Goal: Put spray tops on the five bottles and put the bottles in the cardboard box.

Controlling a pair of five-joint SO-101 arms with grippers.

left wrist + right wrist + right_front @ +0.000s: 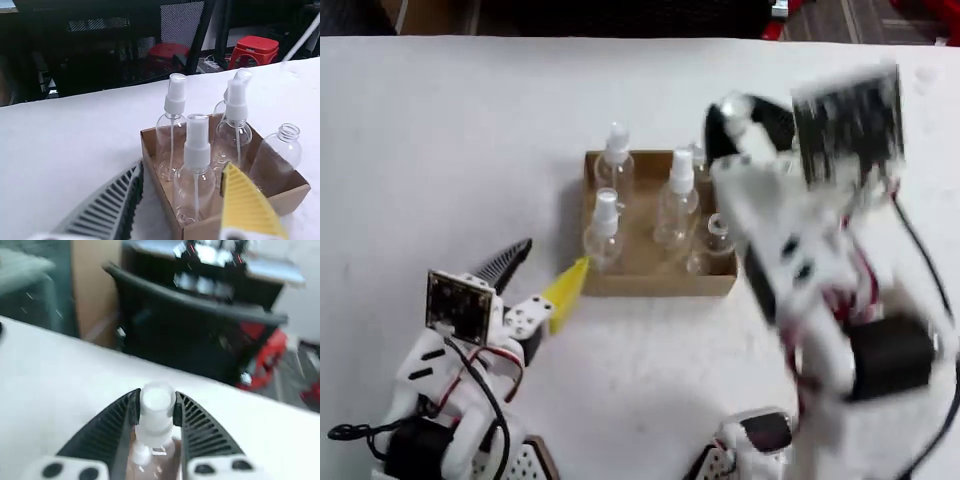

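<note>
— At the centre of the high view, what stands where?

— The cardboard box (620, 285), open side up, holds five bottles (196, 175). All but one are upright, long axes vertical. Four carry spray tops (175, 95). The uncapped bottle (718, 240) stands in the box's lower right corner, its bare neck leaning to the right.

— Which parts are hidden or unclear?

— The blurred right arm (820, 290) covers the box's right edge and part of the upper right bottle, and the frame's right and bottom edges cut it off. In the right wrist view the right gripper (157, 395) is clamped on a loose spray top (156, 412), held upright between its ribbed fingers. What hangs beneath that top is too blurred to identify.

— And the other claw?

— The left gripper (557, 253), at lower left of the high view, has its fingers spread apart and holds nothing. Its yellow finger (565, 288) ends just beside the box's lower left corner; contact cannot be judged.

— Where is there room?

— White table (450, 130) extends left of the box and above it to the far edge along the frame's top.
</note>
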